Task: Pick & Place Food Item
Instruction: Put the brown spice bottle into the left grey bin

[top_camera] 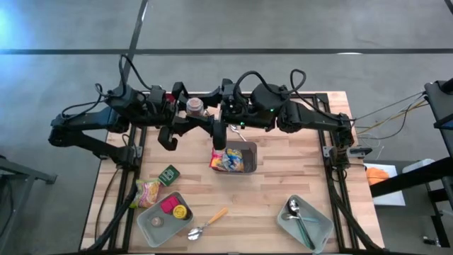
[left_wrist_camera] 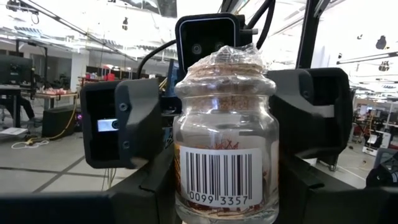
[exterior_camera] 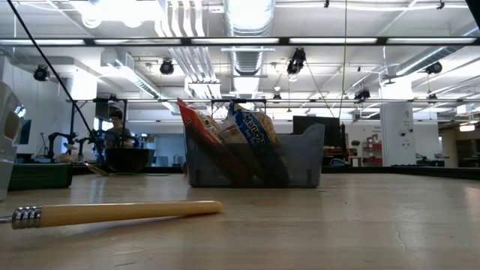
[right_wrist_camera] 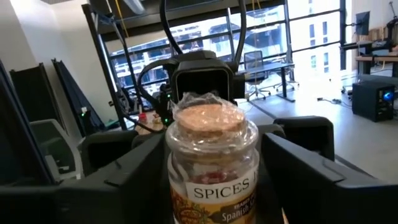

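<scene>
A glass spice jar (top_camera: 195, 108) with a cork lid under clear wrap hangs high over the table's far middle, between my two grippers. My left gripper (left_wrist_camera: 227, 199) comes from the table's left and is shut on the jar (left_wrist_camera: 225, 143). My right gripper (right_wrist_camera: 214, 186) comes level from the right. It is open, with a finger close on either side of the jar (right_wrist_camera: 212, 155). Below, a grey bin (top_camera: 246, 157) holds colourful snack bags (top_camera: 225, 161). My left gripper pinches the jar's lower body (left_wrist_camera: 181, 186) between its two fingers (left_wrist_camera: 155, 186), which come level from the table's left. The jar stands upright, lid up, lifted clear of the table. My right gripper: I cannot tell whether its fingers (right_wrist_camera: 127, 180) touch the jar's sides.
A tray (top_camera: 145, 225) at the near left holds small items, with a noodle packet (top_camera: 147, 191) and a green box (top_camera: 168, 175) beside it. A wooden-handled spoon (top_camera: 209, 222) lies at the near middle. A second tray (top_camera: 320, 230) with spoons sits at the near right.
</scene>
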